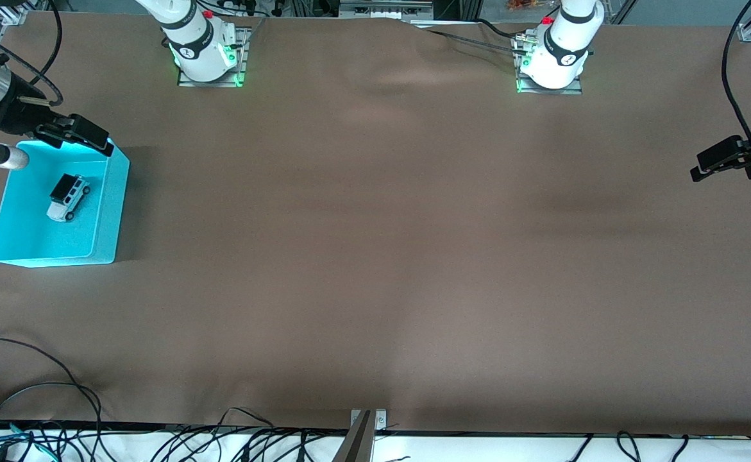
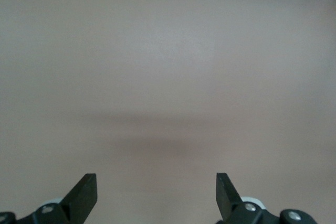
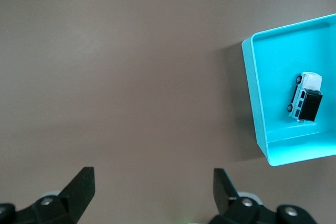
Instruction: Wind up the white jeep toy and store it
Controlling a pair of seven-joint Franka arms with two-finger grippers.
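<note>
The white jeep toy (image 1: 68,197) with its black roof lies inside the turquoise bin (image 1: 109,212) at the right arm's end of the table. It also shows in the right wrist view (image 3: 305,98), inside the bin (image 3: 252,93). My right gripper (image 1: 86,140) is open and empty, held in the air by the bin's edge that is farthest from the front camera. In its wrist view (image 3: 153,187) only brown table shows between the fingers. My left gripper (image 1: 708,165) is open and empty, held above the table at the left arm's end (image 2: 156,192).
A brown cloth (image 1: 375,256) covers the whole table. Both arm bases (image 1: 205,54) (image 1: 551,61) stand at the edge farthest from the front camera. Loose cables (image 1: 42,391) and a metal bracket (image 1: 367,423) lie along the nearest edge.
</note>
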